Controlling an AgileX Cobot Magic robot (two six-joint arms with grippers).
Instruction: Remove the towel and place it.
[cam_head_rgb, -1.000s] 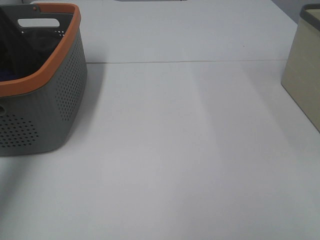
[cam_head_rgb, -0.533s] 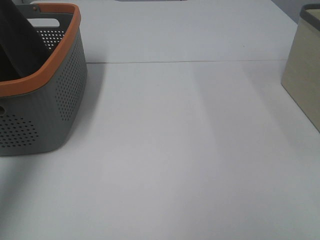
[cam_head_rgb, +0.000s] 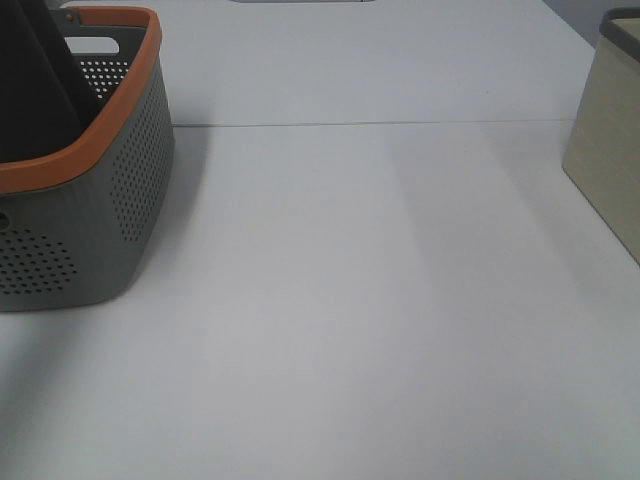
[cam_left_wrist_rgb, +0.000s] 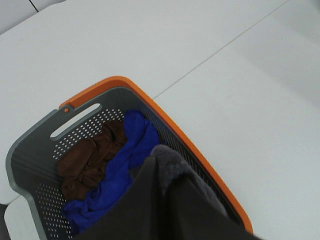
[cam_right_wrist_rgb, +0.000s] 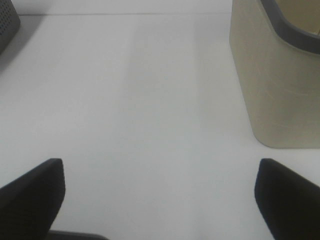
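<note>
Overhead cam: a gray perforated laundry basket (cam_head_rgb: 110, 230) w/ orange rim sits on the left of the white table (cam_head_rgb: 350, 300). The towel (cam_head_rgb: 35, 95) reads as a dark mass rising out of it toward the far-left corner, its upper end out of frame. A beige bin (cam_head_rgb: 605, 150) stands at the right edge, well apart from the basket; neither gripper shows here. L wrist cam: the left gripper (cam_left_wrist_rgb: 167, 174) hangs above the basket, fingers pressed together w/ charcoal terry bunched at the tips, by the look of it a pinch on the towel. Below, a brown cloth (cam_left_wrist_rgb: 90, 162) and a bright blue cloth (cam_left_wrist_rgb: 125, 160) lie touching in the basket bottom. R wrist cam: the right gripper (cam_right_wrist_rgb: 160, 165) hovers over bare table, fingers spread wide w/ nothing btwn them, the bin near on its right and a basket corner far left. Step in hand, as judged: the lift-out, approx. midway, since the towel's lower end seems to be inside the basket. The next move calls for more height so the hem clears the rim w/o dragging the other cloths, then a carry right over open table. The exact drop spot can't be told.
</note>
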